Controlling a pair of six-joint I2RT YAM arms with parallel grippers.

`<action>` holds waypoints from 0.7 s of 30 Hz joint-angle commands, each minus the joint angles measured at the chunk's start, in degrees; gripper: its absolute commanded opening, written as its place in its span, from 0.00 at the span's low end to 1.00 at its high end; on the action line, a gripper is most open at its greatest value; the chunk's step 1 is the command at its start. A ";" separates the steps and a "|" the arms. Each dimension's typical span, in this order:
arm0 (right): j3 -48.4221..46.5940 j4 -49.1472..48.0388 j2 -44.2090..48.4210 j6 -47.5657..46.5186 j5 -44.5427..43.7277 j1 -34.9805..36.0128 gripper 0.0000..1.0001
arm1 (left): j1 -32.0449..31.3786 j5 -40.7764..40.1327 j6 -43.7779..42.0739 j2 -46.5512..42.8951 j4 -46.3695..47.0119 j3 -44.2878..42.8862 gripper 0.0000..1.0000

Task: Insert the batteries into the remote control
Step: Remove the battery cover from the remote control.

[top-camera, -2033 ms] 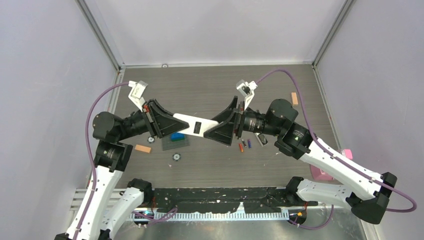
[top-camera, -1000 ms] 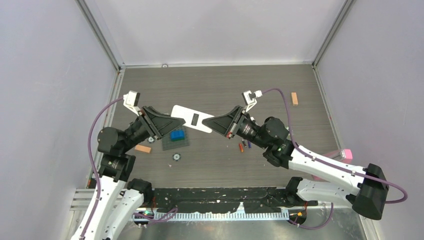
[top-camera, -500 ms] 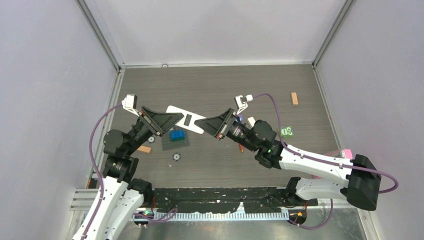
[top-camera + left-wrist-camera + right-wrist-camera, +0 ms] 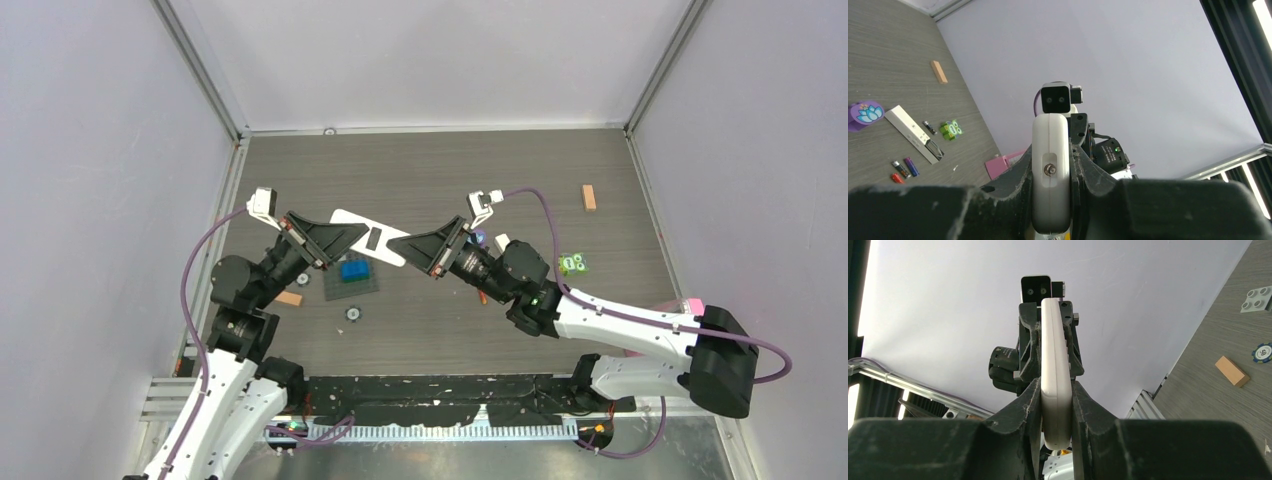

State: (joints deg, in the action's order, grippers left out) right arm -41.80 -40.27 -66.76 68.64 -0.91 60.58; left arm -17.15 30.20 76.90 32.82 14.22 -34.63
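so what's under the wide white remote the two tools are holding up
Grey table shows around the wide white remote; a blue brick on a dark plate lies just beside. The patch directly beneath is covered.

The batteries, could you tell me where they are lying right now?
In the left wrist view, three batteries lie loose on the table at lower left, beside the narrow white remote control, near its black end.

wide white remote (image 4: 1050, 140), red battery (image 4: 896, 177), purple battery (image 4: 911, 166)
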 commanded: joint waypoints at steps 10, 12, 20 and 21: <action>2.44 3.19 0.91 0.90 -0.11 0.56 0.27 | 0.01 -4.39 -0.23 0.79 3.86 -0.09 0.00; 4.08 3.20 1.81 1.63 0.01 0.43 0.27 | 1.05 -4.62 0.16 0.77 4.04 -0.07 0.00; 8.74 2.26 5.72 2.23 -0.57 -0.50 0.26 | 2.72 -5.87 1.54 0.16 4.92 1.02 0.00; 9.04 1.35 5.79 2.21 -0.45 -0.57 0.27 | 2.69 -6.18 1.64 0.06 4.91 1.30 0.00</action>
State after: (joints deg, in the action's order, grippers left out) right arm -35.07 -41.17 -63.75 72.18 -1.48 60.31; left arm -16.82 33.12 79.24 33.98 13.04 -32.56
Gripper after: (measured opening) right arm 0.278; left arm 0.235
